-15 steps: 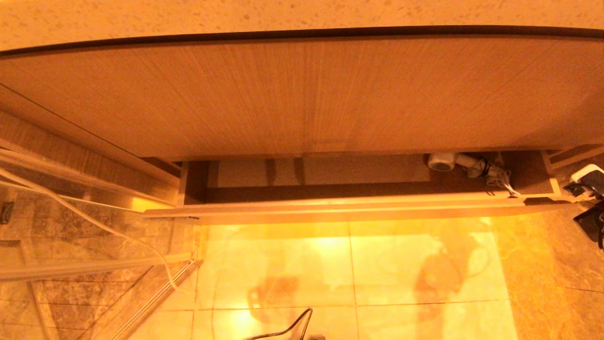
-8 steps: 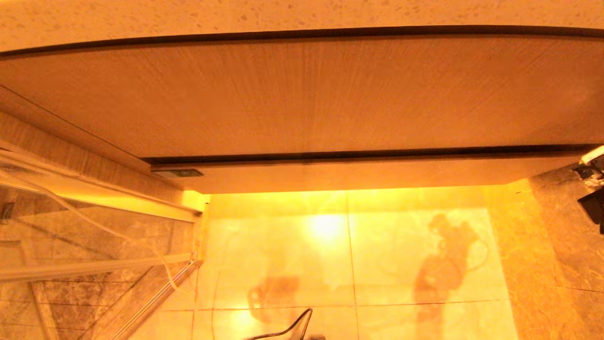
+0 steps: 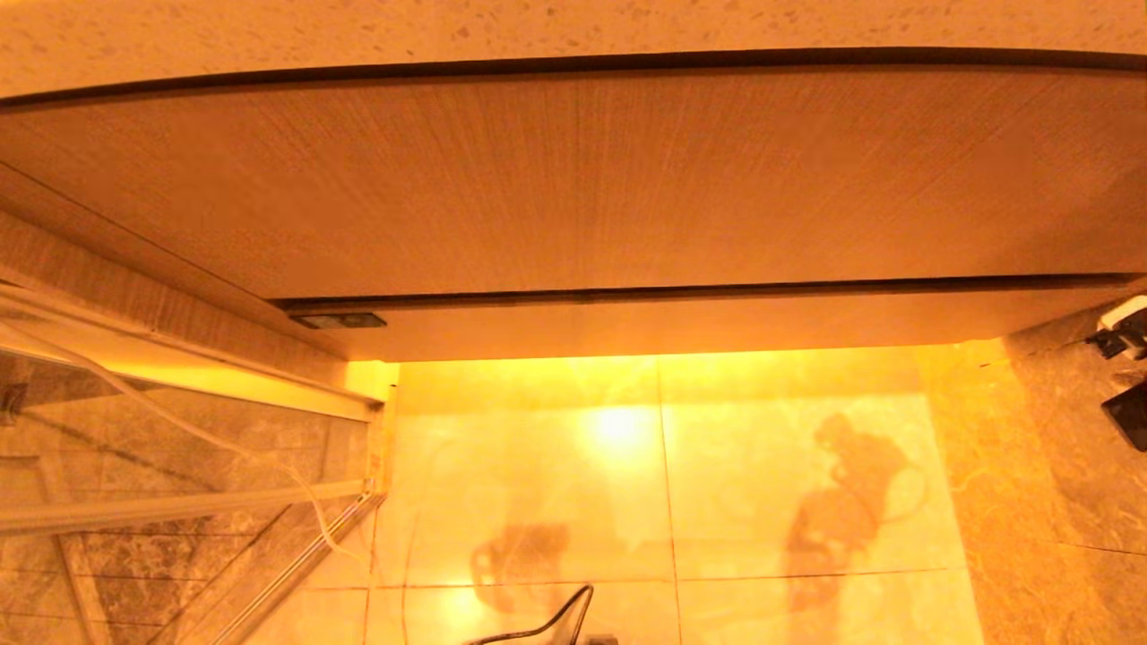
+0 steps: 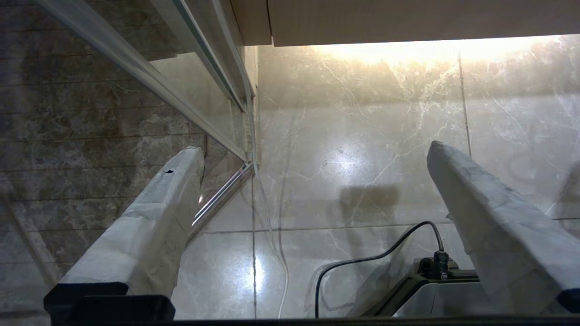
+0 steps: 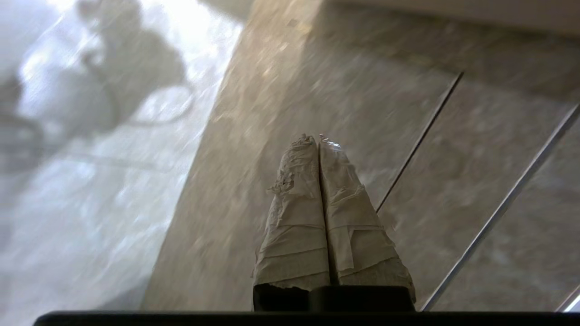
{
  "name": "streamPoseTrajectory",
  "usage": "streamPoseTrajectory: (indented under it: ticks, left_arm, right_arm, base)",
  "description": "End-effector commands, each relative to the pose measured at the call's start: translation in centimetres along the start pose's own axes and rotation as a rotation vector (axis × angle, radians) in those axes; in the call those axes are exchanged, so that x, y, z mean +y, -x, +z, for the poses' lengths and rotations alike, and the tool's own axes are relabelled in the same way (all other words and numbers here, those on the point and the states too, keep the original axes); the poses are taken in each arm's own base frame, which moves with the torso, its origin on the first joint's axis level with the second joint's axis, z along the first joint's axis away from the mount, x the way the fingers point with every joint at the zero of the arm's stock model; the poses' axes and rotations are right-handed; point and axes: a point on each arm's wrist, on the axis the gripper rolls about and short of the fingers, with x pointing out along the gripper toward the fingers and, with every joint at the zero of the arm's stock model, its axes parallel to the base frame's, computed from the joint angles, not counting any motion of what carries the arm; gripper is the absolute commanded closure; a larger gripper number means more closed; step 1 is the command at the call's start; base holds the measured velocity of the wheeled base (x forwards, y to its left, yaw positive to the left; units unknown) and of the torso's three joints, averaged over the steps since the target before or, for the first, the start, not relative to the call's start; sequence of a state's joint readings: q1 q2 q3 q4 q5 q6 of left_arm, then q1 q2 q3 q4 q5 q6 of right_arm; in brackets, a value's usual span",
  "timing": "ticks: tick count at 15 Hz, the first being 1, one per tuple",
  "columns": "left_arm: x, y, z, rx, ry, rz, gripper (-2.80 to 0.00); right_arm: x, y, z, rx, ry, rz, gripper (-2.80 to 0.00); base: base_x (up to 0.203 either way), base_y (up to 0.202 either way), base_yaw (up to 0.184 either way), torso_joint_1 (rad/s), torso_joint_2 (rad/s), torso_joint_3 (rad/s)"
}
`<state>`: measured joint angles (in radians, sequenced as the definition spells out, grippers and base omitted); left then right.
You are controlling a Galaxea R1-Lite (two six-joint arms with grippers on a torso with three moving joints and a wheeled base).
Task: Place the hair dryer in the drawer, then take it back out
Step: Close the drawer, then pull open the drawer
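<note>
The left gripper (image 4: 312, 181) hangs spread and idle over the near floor (image 3: 663, 466). At right, the right gripper (image 5: 319, 140) is clenched on nothing. Farther back, the drawer (image 3: 681, 327) sits closed, hiding the hair dryer; reopening the handleless front could slip.

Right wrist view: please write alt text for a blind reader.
The right gripper, its two tape-wrapped fingers pressed shut and holding nothing, points at a brown marble floor with a thin dark joint line.
</note>
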<state>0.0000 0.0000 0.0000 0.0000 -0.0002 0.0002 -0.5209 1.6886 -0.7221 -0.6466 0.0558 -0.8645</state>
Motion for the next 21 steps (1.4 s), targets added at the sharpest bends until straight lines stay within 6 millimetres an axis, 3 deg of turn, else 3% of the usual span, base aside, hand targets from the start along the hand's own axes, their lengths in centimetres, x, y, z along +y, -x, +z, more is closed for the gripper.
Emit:
streamPoseTrajectory:
  ticks: [1,6,10,14,18,21]
  left_arm:
    - [0.0,0.0,0.0,0.0,0.0,0.0,-2.8]
    - [0.0,0.0,0.0,0.0,0.0,0.0,-2.8]
    - [0.0,0.0,0.0,0.0,0.0,0.0,-2.8]
    - [0.0,0.0,0.0,0.0,0.0,0.0,-2.8]
    - [0.0,0.0,0.0,0.0,0.0,0.0,-2.8]
    - [0.0,0.0,0.0,0.0,0.0,0.0,-2.8]
  right_arm:
    - [-0.4,1.2,0.5,0.011,0.004,0.007,0.0]
    - [0.0,7.4,0.9,0.109,-0.01,0.115,0.0]
    - [1.5,12.5,1.9,0.046,0.025,0.171,0.0]
    - [2.0,18.2,2.4,-0.126,0.198,0.103,0.0]
    - [3.5,23.7,1.2,-0.379,0.447,0.037,0.0]
    - [4.5,24.7,1.2,-0.637,0.675,0.104,0.0]
  base:
    - [0.0,0.0,0.0,0.0,0.0,0.0]
    - [0.0,0.0,0.0,0.0,0.0,0.0]
    - [0.0,0.0,0.0,0.0,0.0,0.0]
    - [0.0,0.0,0.0,0.0,0.0,0.0]
    - [0.0,0.0,0.0,0.0,0.0,0.0]
    - [0.0,0.0,0.0,0.0,0.0,0.0]
